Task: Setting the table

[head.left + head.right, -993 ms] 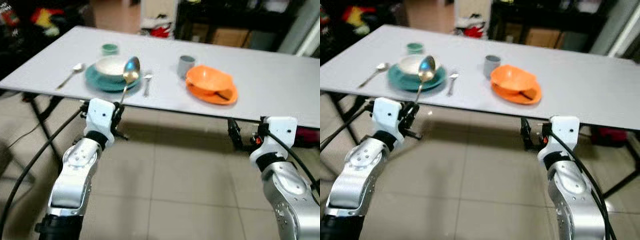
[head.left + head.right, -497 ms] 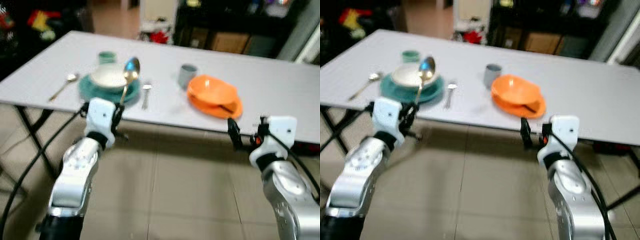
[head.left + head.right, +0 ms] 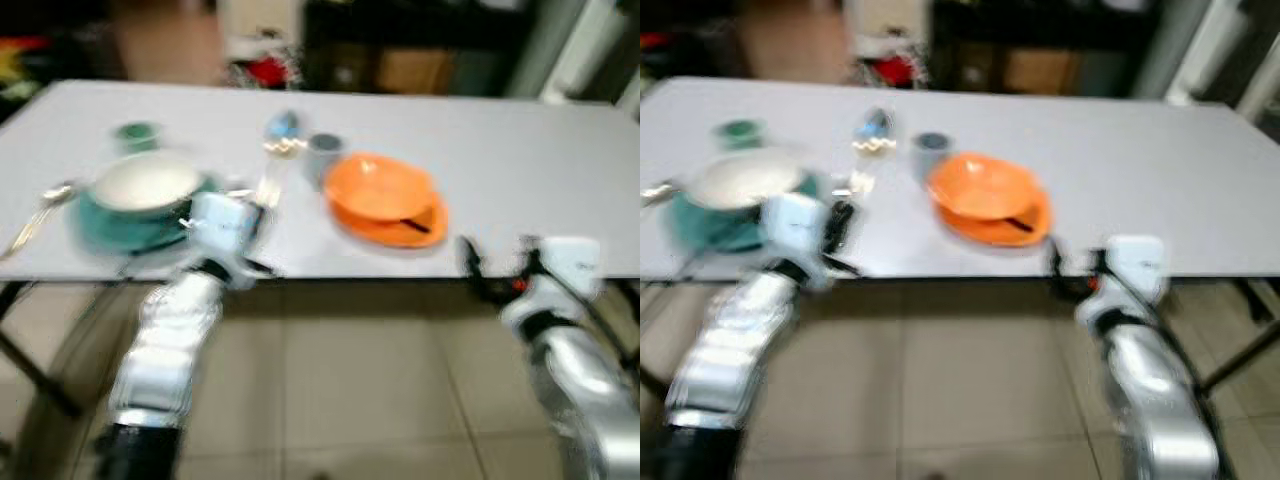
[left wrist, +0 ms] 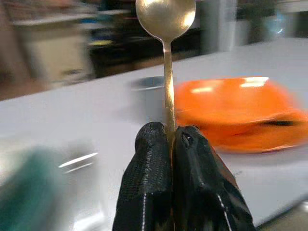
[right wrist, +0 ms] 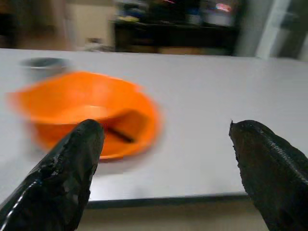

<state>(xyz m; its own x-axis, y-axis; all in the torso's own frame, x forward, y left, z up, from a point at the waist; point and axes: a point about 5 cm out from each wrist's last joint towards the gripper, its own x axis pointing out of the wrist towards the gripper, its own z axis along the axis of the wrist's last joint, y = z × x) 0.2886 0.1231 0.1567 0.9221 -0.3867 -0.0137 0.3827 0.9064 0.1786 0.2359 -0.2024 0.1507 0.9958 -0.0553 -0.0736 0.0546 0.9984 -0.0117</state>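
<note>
Gold metal spoon (image 4: 165, 29) stands upright, its handle pinched between the left gripper (image 4: 166, 144)'s closed black fingers at the near edge of the grey table (image 3: 520, 180). Right gripper (image 5: 166, 144) hangs wide apart before the orange bowl (image 3: 378, 185) on its orange plate (image 3: 395, 222), a dark utensil (image 3: 412, 224) beside the bowl. Farther left, a white bowl (image 3: 145, 182) sits on a teal plate (image 3: 110, 225); a grey cup (image 3: 322, 155) stands behind.
</note>
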